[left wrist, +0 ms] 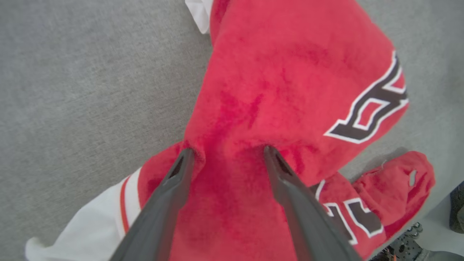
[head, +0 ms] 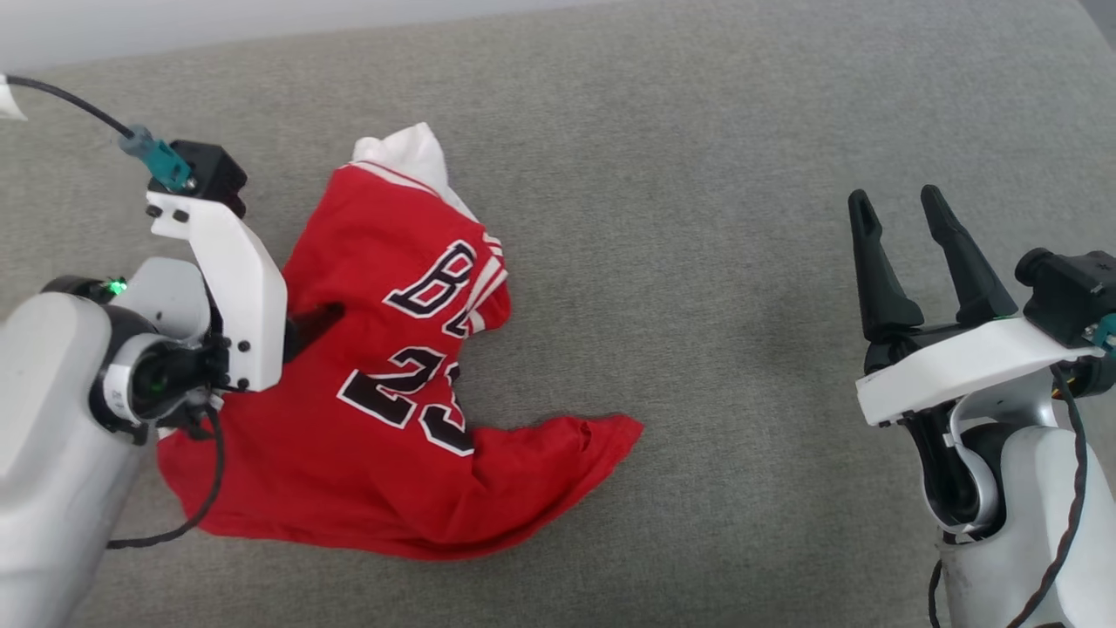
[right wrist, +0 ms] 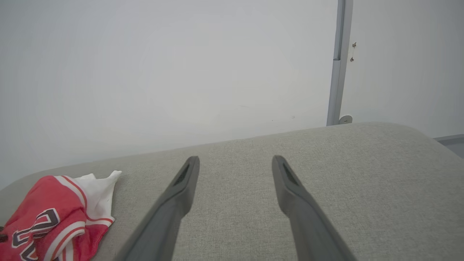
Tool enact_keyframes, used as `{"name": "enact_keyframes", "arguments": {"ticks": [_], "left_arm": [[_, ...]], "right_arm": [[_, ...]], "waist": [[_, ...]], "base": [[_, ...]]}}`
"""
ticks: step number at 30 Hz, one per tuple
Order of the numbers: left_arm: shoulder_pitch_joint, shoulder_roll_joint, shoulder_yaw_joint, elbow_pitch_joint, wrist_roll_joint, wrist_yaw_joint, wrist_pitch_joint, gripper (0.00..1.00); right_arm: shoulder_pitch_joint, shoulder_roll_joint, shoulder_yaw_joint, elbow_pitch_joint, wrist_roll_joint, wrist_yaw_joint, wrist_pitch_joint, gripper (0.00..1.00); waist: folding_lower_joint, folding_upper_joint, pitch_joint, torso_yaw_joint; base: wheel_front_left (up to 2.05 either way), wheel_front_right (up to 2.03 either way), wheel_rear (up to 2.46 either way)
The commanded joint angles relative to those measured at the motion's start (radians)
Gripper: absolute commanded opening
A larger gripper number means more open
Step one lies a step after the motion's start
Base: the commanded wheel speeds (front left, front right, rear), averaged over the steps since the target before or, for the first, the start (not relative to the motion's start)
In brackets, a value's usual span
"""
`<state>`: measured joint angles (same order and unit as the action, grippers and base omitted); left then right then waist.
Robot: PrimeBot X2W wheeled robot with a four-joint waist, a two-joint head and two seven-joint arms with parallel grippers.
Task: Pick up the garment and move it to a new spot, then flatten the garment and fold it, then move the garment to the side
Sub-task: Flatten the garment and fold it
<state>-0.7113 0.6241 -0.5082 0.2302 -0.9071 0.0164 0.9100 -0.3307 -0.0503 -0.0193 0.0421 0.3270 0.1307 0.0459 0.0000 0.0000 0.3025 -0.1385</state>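
The garment (head: 384,419) lies crumpled on the grey upholstered surface (head: 697,218). Its "23" faces up, one white sleeve pokes out at its far end, and a red corner trails off toward the robot's right. The left gripper (left wrist: 227,151) is directly over the garment's left part. Its two fingers are spread wide with the tips resting on a red fold, and no cloth is pinched between them. The right gripper (head: 896,197) waits well apart on the garment's right. Its fingers are also fully spread and hold nothing, probably to stay out of the left arm's way. The heap is bunched and twisted, so flattening appears not yet begun. Both grippers will likely be needed on opposite edges to pull it smooth.
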Motion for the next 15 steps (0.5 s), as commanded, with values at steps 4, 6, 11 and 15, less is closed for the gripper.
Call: {"name": "enact_keyframes", "arguments": {"ticks": [4,6,11,15], "left_arm": [[-0.016,-0.016,-0.021,0.056,0.020,-0.033,-0.026,0.00],[-0.014,-0.031,-0.027,0.074,0.005,-0.046,-0.029,0.00],[-0.024,-0.055,-0.032,0.050,-0.006,-0.071,-0.042,0.00],[-0.006,-0.079,-0.041,-0.027,-0.032,-0.077,-0.033,0.00]], "right_arm": [[-0.002,0.000,0.000,0.012,0.005,0.000,-0.014,1.00],[0.004,0.000,-0.003,0.016,0.002,0.000,-0.018,1.00],[0.016,0.000,-0.014,0.020,-0.009,0.000,-0.017,1.00],[0.031,0.000,-0.024,0.015,-0.017,0.000,-0.008,1.00]], "waist": [[0.0000,0.0000,0.003,-0.013],[0.0000,0.0000,-0.003,-0.012],[0.0000,0.0000,-0.028,-0.005],[0.0000,0.0000,-0.054,0.000]], "base": [[0.00,0.00,0.00],[0.00,0.00,0.00],[0.00,0.00,0.00],[0.00,0.00,0.00]]}}
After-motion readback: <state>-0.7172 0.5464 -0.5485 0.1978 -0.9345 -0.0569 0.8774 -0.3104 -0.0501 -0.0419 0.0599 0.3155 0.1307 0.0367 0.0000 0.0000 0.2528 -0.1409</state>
